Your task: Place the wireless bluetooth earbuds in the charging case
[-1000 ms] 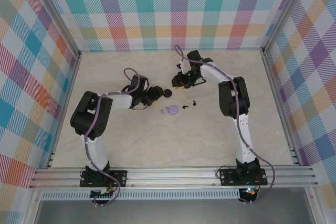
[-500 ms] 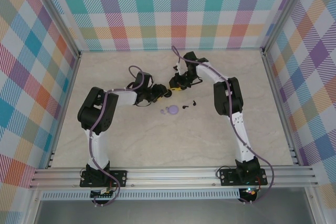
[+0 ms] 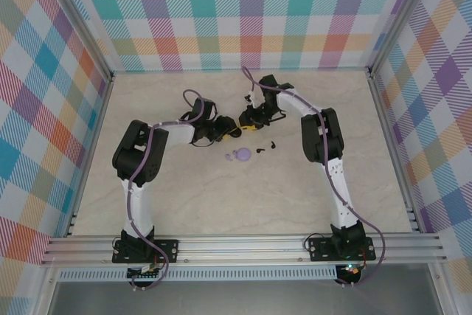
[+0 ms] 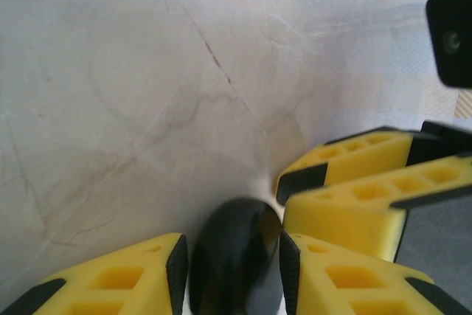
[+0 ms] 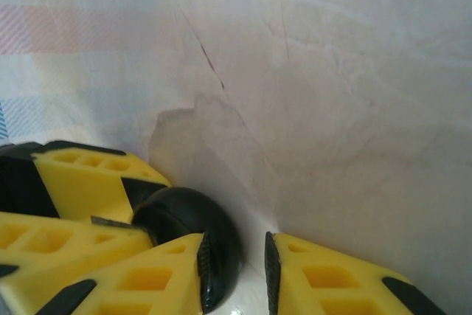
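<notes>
A round black disc [image 4: 234, 271] sits between the two fingers of the left pincer [image 4: 234, 248], and both pads look to be touching it. From the right pincer [image 5: 234, 263], the same disc lies just beside one finger, with its rim edging into the gap. Under both pincers spreads a pale, marble-look table [image 3: 184, 197] crossed by thin dark veins. Past them rise many-coloured checked walls [image 3: 251, 12]. Well away from them, a silver metal rail [image 3: 243, 245] lines the near edge.

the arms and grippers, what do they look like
Both the left arm and right arm have white links with black joint housings and a purple cable looping alongside. The left gripper and right gripper carry blocky yellow fingers with moulded pockets and black pads at the tips.
</notes>
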`<state>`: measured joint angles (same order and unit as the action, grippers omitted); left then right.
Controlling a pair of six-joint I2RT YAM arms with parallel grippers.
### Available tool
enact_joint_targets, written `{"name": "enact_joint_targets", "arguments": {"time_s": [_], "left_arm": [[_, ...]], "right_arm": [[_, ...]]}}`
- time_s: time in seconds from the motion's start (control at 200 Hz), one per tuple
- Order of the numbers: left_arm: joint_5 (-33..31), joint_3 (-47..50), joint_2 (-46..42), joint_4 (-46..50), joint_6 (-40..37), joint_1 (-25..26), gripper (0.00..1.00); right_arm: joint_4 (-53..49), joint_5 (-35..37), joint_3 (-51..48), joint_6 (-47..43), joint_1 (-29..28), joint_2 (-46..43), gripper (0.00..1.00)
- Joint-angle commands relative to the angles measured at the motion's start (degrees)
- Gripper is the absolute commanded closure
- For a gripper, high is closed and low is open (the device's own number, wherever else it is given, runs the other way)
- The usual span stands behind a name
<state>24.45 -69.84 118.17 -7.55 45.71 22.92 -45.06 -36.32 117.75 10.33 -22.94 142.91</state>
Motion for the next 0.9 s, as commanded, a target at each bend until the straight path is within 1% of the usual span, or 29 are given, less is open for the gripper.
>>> {"name": "enact_joint_targets", "arguments": {"time_s": [0.0,0.12,0.28,0.535,0.64,0.785,0.895], "left_arm": [[-1.80,-1.85,2.12,3.10,-1.62,1.08,0.60],[-2.10,-2.20,2.41,4.06,-1.98,1.06,0.59],[-4.00,-2.19,2.20,7.31,-2.94,1.08,0.57],[-7.47,-1.80,0.17,11.37,-5.31,1.08,0.37],[-9.22,-1.99,-0.96,13.83,-6.93,0.98,0.33],[-11.00,-1.77,-2.91,16.68,-9.14,0.60,0.33],[-9.23,0.42,-4.72,15.38,-9.16,-0.22,0.38]], "right_arm": [[-0.25,1.86,-2.95,0.79,-0.53,-3.39,0.71],[0.85,2.28,-4.70,1.48,-0.53,-4.87,0.71],[1.34,3.44,-4.94,2.47,-0.48,-5.71,0.69],[2.06,4.22,-6.12,4.29,-0.53,-8.02,0.65],[2.72,4.59,-7.16,4.94,-0.53,-9.08,0.65],[3.99,4.50,-8.85,5.36,-0.47,-10.28,0.67],[4.36,3.74,-9.26,5.32,-0.45,-10.48,0.70]]}}
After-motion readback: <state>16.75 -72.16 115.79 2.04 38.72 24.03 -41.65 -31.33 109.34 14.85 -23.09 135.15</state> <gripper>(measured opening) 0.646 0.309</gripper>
